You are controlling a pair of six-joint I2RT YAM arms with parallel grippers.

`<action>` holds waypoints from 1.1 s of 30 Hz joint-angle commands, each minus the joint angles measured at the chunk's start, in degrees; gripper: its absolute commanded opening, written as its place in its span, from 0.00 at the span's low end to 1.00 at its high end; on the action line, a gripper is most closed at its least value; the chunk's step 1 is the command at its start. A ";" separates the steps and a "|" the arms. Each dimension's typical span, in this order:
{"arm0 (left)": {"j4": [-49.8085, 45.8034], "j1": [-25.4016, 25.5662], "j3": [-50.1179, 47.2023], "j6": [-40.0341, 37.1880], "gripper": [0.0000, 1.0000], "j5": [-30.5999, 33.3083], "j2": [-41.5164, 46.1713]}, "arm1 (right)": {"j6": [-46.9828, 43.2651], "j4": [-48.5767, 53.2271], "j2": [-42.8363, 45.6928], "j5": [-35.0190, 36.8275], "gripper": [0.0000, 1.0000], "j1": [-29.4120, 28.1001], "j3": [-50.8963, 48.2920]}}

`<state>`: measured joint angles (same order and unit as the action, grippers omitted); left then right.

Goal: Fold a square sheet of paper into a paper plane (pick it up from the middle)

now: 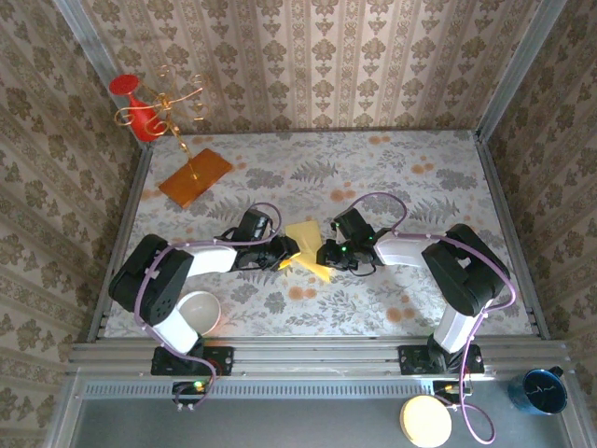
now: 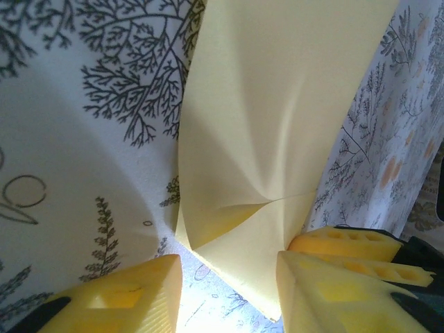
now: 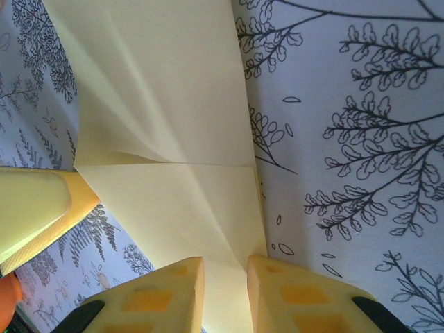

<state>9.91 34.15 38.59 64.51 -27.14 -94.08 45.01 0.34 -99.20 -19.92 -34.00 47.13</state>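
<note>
Thin pale-yellow paper sheet [image 1: 306,245], creased, partly folded; folding incomplete. Left gripper [image 2: 229,270] apart around its corner; right gripper [image 3: 225,263] barely apart astride its edge.

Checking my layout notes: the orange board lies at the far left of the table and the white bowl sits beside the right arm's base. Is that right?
Not quite. The top external view shows the white bowl beside the left arm's base, not the right's. The orange board does lie at the far left.
</note>
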 commanded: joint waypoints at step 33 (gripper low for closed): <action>8.31 -3.40 2.03 1.28 0.07 -7.45 -4.15 | -7.99 4.13 9.36 7.55 0.30 0.90 -1.54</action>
<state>21.71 31.03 38.89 67.42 -36.80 -100.97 41.34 0.67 -94.65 -18.41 -32.84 45.89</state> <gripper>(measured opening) 0.072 0.299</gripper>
